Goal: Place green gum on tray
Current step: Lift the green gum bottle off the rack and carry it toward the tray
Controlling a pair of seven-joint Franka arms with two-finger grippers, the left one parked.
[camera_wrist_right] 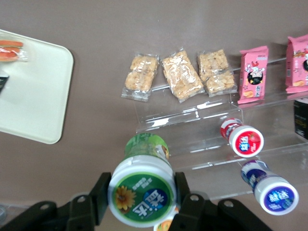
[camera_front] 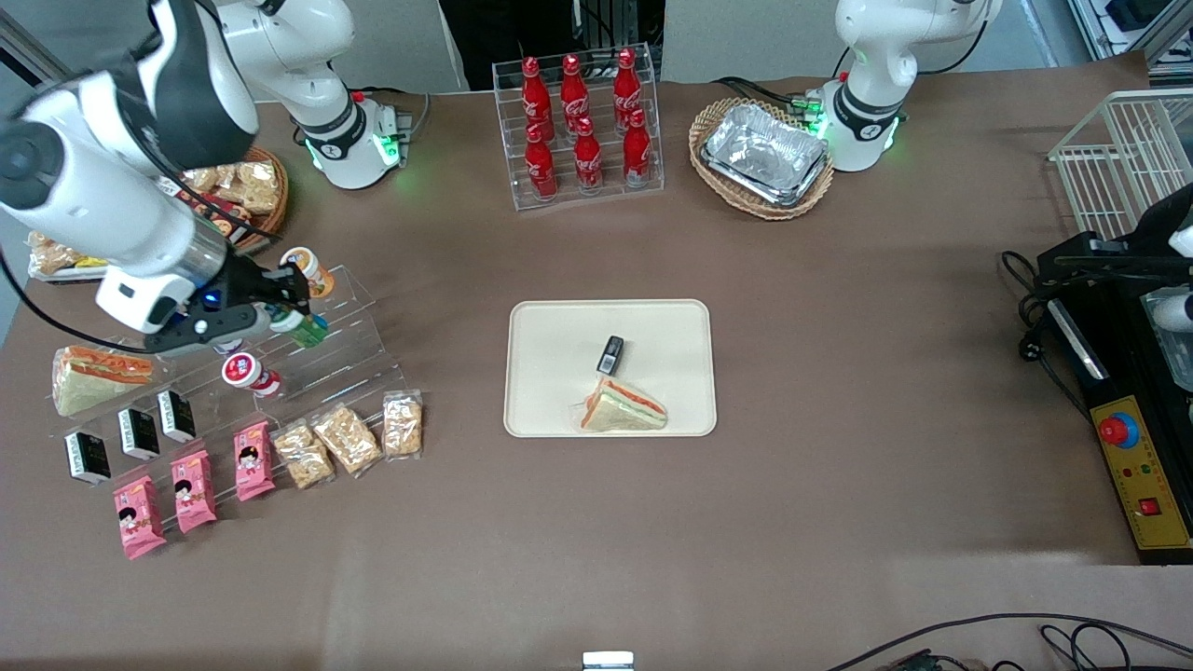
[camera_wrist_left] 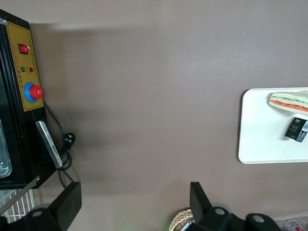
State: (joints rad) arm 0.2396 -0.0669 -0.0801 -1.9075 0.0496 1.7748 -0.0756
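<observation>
Over the clear stepped shelf (camera_front: 308, 359) at the working arm's end of the table, the gripper (camera_wrist_right: 140, 197) has its fingers (camera_wrist_right: 100, 195) pinching the green gum (camera_wrist_right: 142, 190) by the sides, just below the white-rimmed lid. From the front the bottle (camera_front: 300, 326) is mostly in view past the gripper (camera_front: 291, 308). Its lid shows a sunflower and characters too small to read. The tray (camera_front: 550, 410) lies well apart toward the table's middle, carrying a wrapped sandwich (camera_front: 622, 408) and a small black box (camera_front: 610, 354). Red-lidded (camera_wrist_right: 244, 139) and blue-lidded (camera_wrist_right: 270, 188) bottles rest on the shelf nearby.
</observation>
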